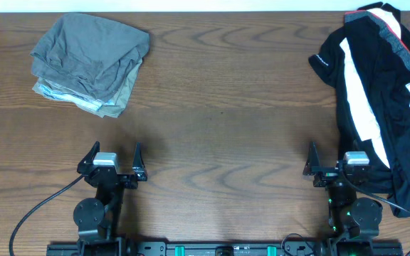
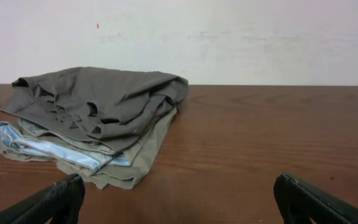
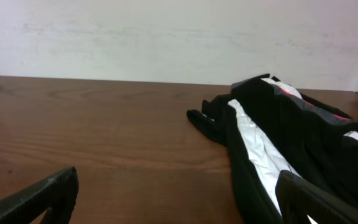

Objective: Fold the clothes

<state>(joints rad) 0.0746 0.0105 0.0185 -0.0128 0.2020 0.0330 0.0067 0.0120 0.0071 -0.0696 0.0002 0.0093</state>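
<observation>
The table (image 1: 226, 107) is dark brown wood and fills the overhead view. The clothes (image 1: 333, 71) lie in a loose, unfolded heap along the right edge of that view, running from the upper right corner down to the lower right. They are black with broad white stripes, and a grey band edged in red shows near the top. In the right wrist view the clothes (image 3: 291, 124) take up the right half of the frame, with one white stripe running down toward the lower edge.

A pile of grey and olive garments (image 1: 91, 60) sits in the upper left of the overhead view, well apart from the clothes. In the left wrist view the pile (image 2: 98, 106) lies left of centre, with a pale blue edge showing near its bottom.

The left gripper (image 1: 116, 146) is at the lower left of the overhead view. Its fingers are spread wide and hold nothing, with bare table (image 2: 278, 137) between them (image 2: 179, 190). The right gripper (image 1: 340, 152) is at the lower right, also spread wide and holding nothing (image 3: 179, 182). Its outer finger is at the edge of the clothes; whether it touches them cannot be told.
</observation>
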